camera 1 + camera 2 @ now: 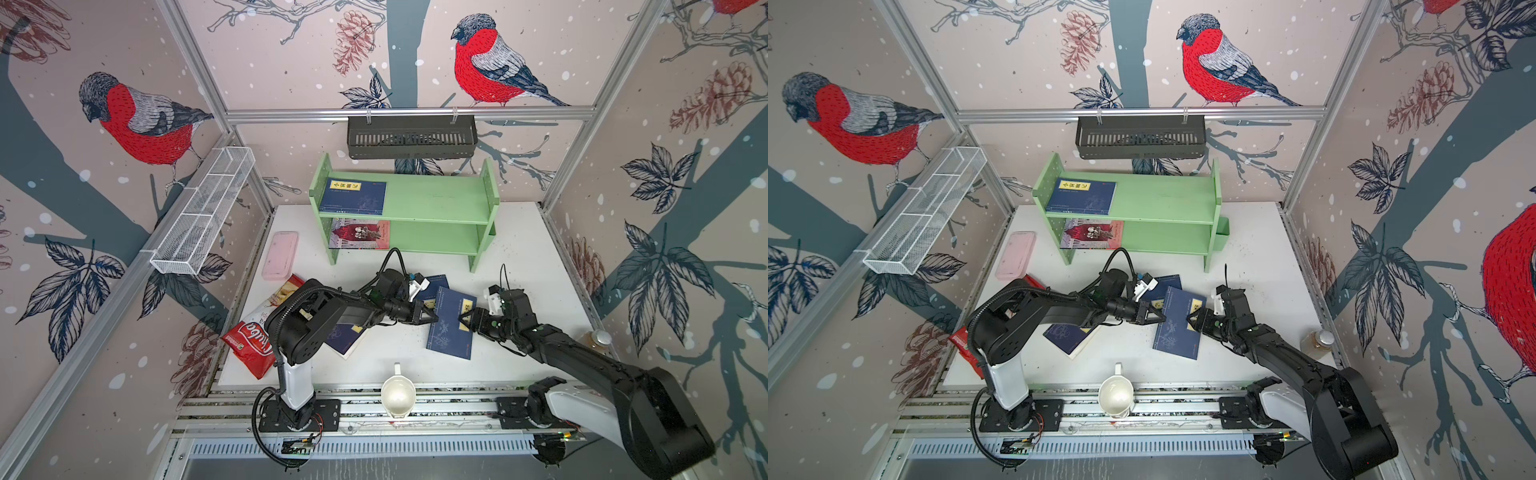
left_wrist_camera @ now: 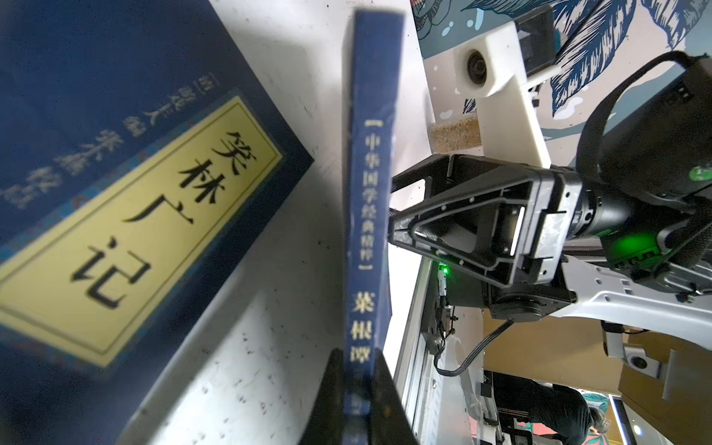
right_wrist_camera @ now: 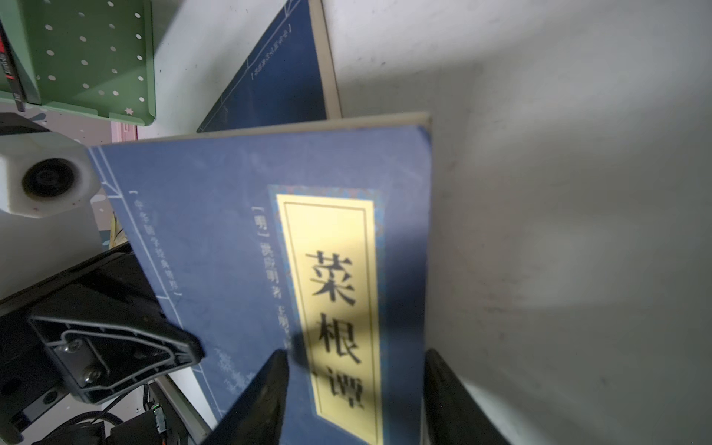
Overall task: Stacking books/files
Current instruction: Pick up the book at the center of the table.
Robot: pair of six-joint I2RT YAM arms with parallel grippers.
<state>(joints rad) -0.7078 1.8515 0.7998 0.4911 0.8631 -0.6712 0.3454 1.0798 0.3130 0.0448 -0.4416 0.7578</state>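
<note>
Centre book (image 1: 449, 337): left gripper (image 1: 435, 318) clamped on its spine; right gripper (image 1: 461, 319) jaws wide, straddling the opposite edge, not gripping.

Navy book (image 1: 345, 337) half hidden under left arm (image 1: 316, 313); crisp bag (image 1: 249, 347) partly too.

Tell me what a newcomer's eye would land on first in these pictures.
Mid-table, a navy book is caught between the two grippers. The left gripper has its fingers shut on the spine, and the right gripper stands open at the opposite edge. Behind them, a green shelf holds another navy book on top and a pink-and-red book below. Big red-breasted birds are printed on the walls.
</note>
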